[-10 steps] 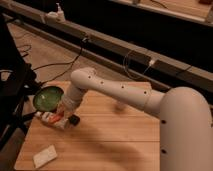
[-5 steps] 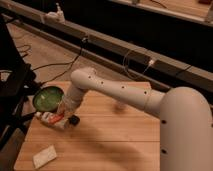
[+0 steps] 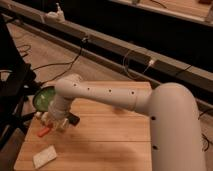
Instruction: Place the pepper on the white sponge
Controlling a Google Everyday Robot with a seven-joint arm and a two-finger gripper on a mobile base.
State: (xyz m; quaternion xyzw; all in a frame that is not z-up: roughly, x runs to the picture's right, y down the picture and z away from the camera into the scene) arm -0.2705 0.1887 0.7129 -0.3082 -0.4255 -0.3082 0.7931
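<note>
Hovering gripper (image 3: 56, 122), holding pepper (image 3: 44, 131)

Dim warm indoor light falls from above onto wooden table (image 3: 110, 145); white arm (image 3: 170, 120) brightest, soft sheen along top, no hard glare. Gripper (image 3: 55, 120) low over table's left part, underside in shade. Wall behind near black, floor (image 3: 50, 52) at left murky brown

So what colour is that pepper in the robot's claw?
Red-orange, seen in the camera view; the pepper is in the gripper, low over the table.
</note>
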